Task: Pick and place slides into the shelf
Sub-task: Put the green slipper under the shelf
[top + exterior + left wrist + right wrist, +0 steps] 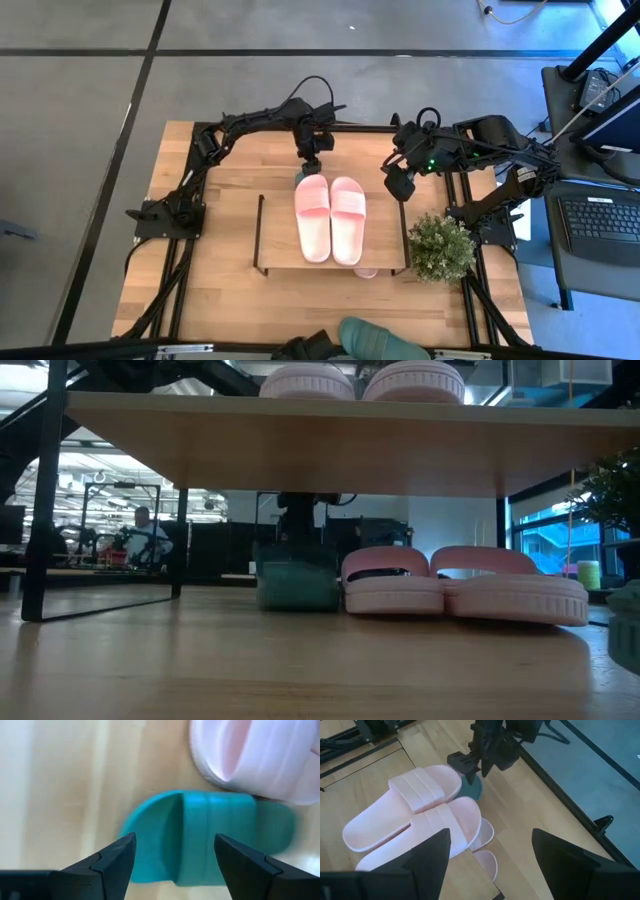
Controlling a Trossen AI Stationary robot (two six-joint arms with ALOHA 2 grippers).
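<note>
We have the left gripper [311, 166] upper centre in the high view, fingers spread wide and empty, right over the green slide [210, 837], which sits on the table under the shelf [280, 235] edge, just beside a pink slide [392, 580]. In the left wrist view the green slide's long axis runs across the finger gap. The right gripper [398, 184], released too, waits further off at upper right.

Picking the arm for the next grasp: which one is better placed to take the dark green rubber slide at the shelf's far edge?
Left. The left gripper hangs open right over the dark green rubber slide, its fingers still above it. The right gripper waits open beside the light wooden shelf, farther off.
</note>
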